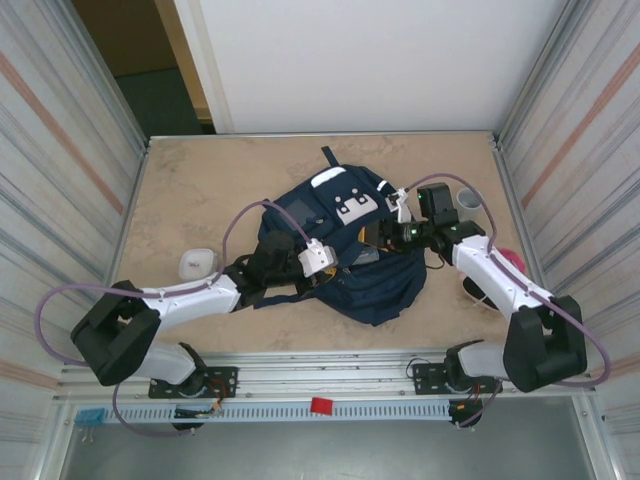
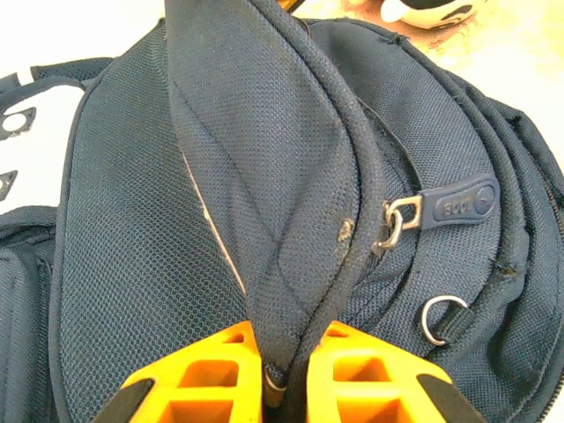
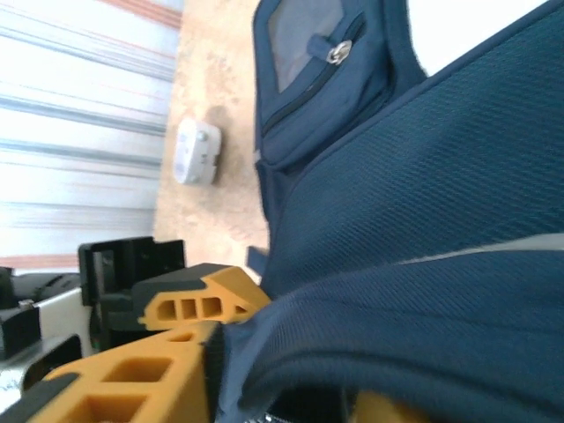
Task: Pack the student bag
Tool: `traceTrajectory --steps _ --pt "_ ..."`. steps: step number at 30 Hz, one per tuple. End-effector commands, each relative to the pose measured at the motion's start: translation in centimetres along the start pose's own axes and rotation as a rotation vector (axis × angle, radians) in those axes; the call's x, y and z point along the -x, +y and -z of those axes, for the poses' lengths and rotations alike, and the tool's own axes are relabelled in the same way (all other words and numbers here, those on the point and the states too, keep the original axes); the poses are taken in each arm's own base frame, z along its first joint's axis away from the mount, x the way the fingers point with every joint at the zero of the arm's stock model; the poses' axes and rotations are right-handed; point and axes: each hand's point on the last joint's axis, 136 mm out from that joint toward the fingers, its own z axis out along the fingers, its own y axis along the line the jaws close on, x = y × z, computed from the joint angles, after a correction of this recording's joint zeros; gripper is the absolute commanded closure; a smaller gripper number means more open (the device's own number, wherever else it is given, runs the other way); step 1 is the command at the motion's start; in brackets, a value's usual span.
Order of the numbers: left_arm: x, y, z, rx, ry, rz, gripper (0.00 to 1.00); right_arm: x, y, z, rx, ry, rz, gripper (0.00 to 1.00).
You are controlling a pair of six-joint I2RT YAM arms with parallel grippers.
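The student bag [image 1: 345,250], a large navy backpack of coarse woven fabric, is seen lying slumped in the middle of the worktop [image 1: 200,180], whose surface is a pale beige with a marbled, stone-like pattern. White patches [image 1: 353,207] with small dark cut-outs are sewn to the far part of the bag, and a small grey window [image 3: 304,35] is set in a front pocket closed by a zip.

A ridge of the mesh-textured fabric is pinched by the left hand [image 2: 286,344]: its ribbed orange fingers [image 2: 211,379] are pressed together on the fold, with only the thickness of the cloth between them. Just beside that fold, a flat, rounded navy rubber zip pull [image 2: 458,204] is hung from a metal slider, and a bare metal D-ring [image 2: 438,319] is held in a fabric loop below it.

The right hand [image 1: 400,232] is placed at the bag's right side. Its orange fingers [image 3: 123,383] are spread apart, and a thick roll of the navy fabric is bulged across the gap between them.

A small, rounded white plastic object [image 1: 197,264] is seen on the worktop to the left of the bag, apart from it. The worktop is enclosed on both sides by ribbed metal panels [image 1: 60,150].
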Motion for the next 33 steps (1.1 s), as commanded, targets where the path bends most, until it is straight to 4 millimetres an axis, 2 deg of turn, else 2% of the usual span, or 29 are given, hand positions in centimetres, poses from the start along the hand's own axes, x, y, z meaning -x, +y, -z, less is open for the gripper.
traceTrajectory --steps 1,4,6,10,13,18,20,23,29,33 --pt "1.0 0.3 0.1 -0.021 -0.019 0.078 1.00 -0.1 0.0 3.0 -0.131 -0.076 0.053 0.55" --pt "1.2 0.1 0.3 -0.062 -0.019 0.092 1.00 -1.3 -1.1 5.3 -0.267 -0.130 0.055 0.53" --pt "1.5 0.2 0.4 -0.075 -0.015 0.104 1.00 -2.4 -1.1 6.7 -0.333 -0.163 0.071 0.53" --pt "1.8 0.1 0.5 -0.100 -0.012 0.108 1.00 -4.7 0.0 6.8 -0.381 -0.182 0.131 0.54" --pt "1.8 0.3 0.5 -0.100 0.000 0.106 1.00 -6.1 1.3 5.7 -0.392 -0.175 0.201 0.54" --pt "1.8 0.5 0.5 -0.100 -0.001 0.109 1.00 -6.8 3.1 2.2 -0.371 -0.117 0.283 0.54" --pt "1.9 0.5 0.5 -0.100 -0.002 0.108 1.00 -7.0 3.2 0.3 -0.365 -0.062 0.291 0.54" --pt "2.0 0.6 0.5 -0.098 -0.009 0.107 1.00 -7.2 3.3 -1.4 -0.348 -0.010 0.292 0.56" --pt "2.5 0.7 0.5 -0.101 -0.021 0.101 1.00 -7.3 3.1 -2.7 -0.345 0.015 0.290 0.57" --pt "2.7 0.7 0.6 -0.102 -0.026 0.098 1.00 -6.9 3.1 -3.4 -0.345 0.008 0.302 0.67"
